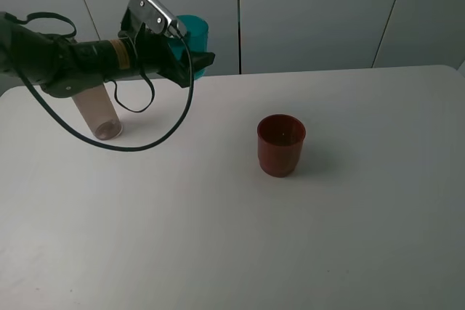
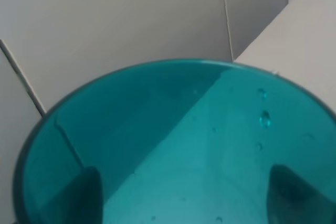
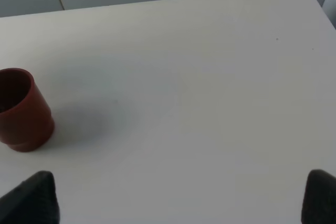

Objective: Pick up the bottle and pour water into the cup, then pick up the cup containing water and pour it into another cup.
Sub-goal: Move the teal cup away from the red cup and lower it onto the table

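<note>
Teal cup (image 1: 195, 32) clamped in left pincer (image 1: 190, 59) aloft, near table's (image 1: 349, 237) back edge.

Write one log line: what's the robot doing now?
left tool: holding teal cup lifted | red cup: upright on table | bottle: standing

Soft even light, faint shadows

a squat, opaque dark red cup (image 3: 22, 109) with a stepped base stands upright on the bare white table (image 3: 210, 103). the right gripper (image 3: 181, 198) shows two dark fingertips (image 3: 37, 195) spread wide apart, holding nothing.
</note>
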